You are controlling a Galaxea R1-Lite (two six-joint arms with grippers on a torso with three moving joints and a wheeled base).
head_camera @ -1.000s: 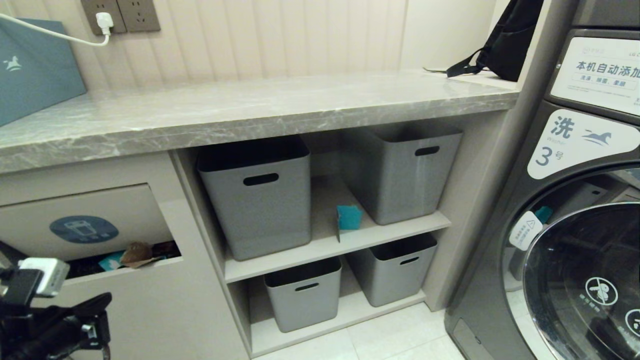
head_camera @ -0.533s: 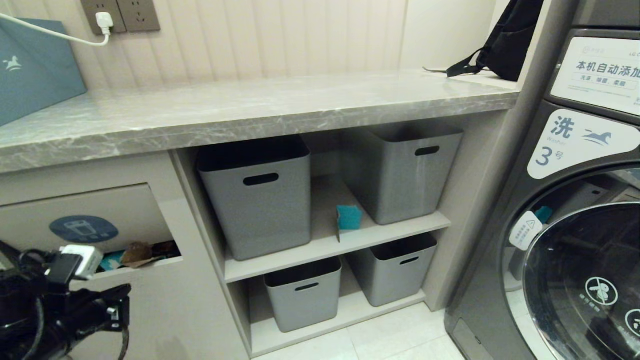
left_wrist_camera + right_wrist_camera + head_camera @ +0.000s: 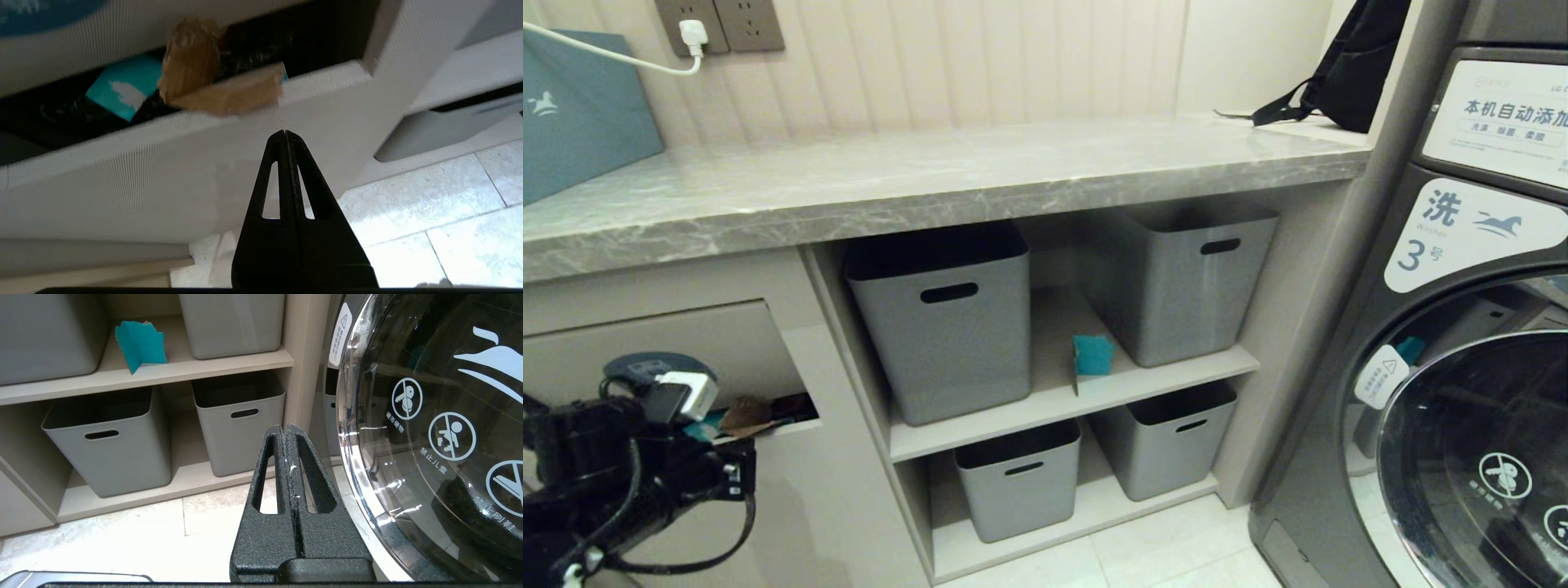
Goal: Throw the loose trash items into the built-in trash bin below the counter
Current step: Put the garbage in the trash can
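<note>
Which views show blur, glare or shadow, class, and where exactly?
Left wrist view: the cardboard and teal wrapper in the bin slot are smeared by motion blur, while the shut left end effector stays sharp. Right wrist view: sharp, with glare streaks on the washer door. Head view: deep shadow under the counter.

Grey marble counter, blue-grey box, black bag on it
</note>
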